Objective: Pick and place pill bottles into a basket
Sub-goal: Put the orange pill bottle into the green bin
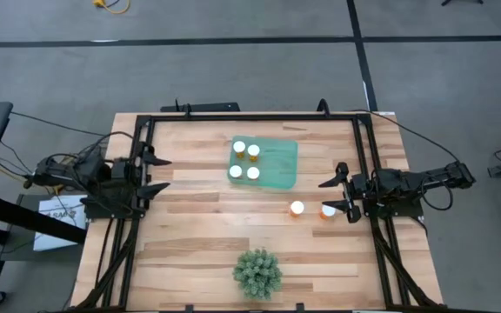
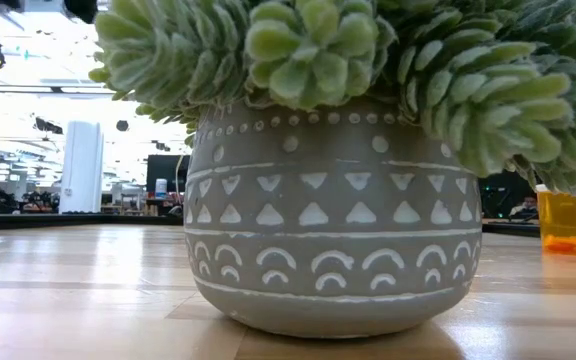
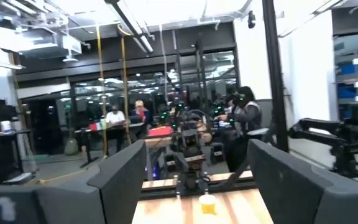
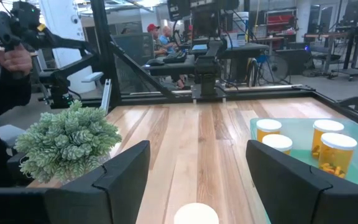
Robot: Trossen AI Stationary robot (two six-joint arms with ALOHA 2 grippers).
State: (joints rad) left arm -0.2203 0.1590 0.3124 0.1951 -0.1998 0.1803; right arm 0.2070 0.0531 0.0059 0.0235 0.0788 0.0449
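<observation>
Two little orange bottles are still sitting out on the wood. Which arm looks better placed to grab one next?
The right arm. Its gripper sits open right beside the two orange white-capped pill bottles left outside the translucent teal-green rectangular tray. The left gripper waits at the table's far left edge.

Both arms are black and blocky, trailing thin black cables; each pincer ends in two flat, dark, pointed fingers.

Grey floor (image 1: 233,69) — bright ceiling lights (image 3: 135,34), desks behind.

No legible text, labels or numbers.
</observation>
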